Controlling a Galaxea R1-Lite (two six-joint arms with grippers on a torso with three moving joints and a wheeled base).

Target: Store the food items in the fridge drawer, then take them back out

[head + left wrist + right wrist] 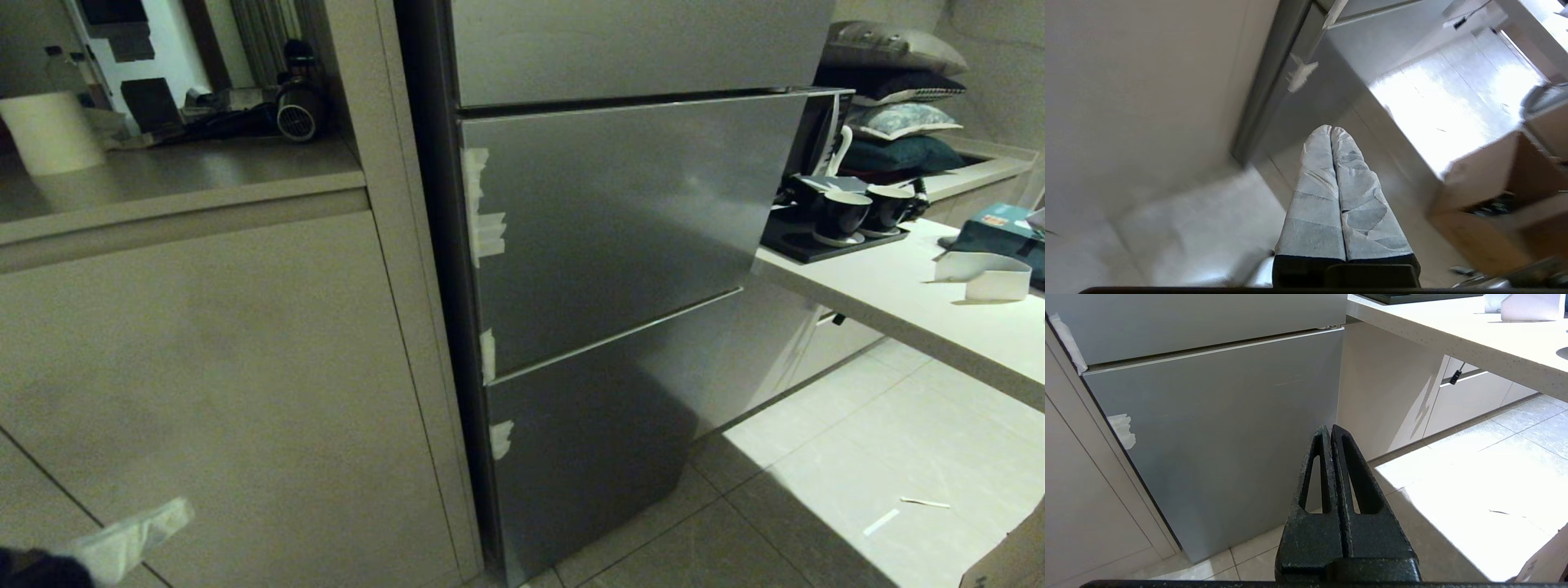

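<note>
Head view: the fridge is seen with every front shut, white tape scraps stuck along its left edge. Neither the food items nor the fridge drawer can be found in any view; the drawer is judged to lie behind one of the closed fronts. The left claw is seen at the near left corner, wrapped in pale covering, its fingers pressed together and nothing held. The fridge stands to its right and farther off. The right claw is likewise closed and empty, low before the bottom front. Which arm is nearer cannot be told. A fridge front, long axis running left to right, must be opened first.
</note>
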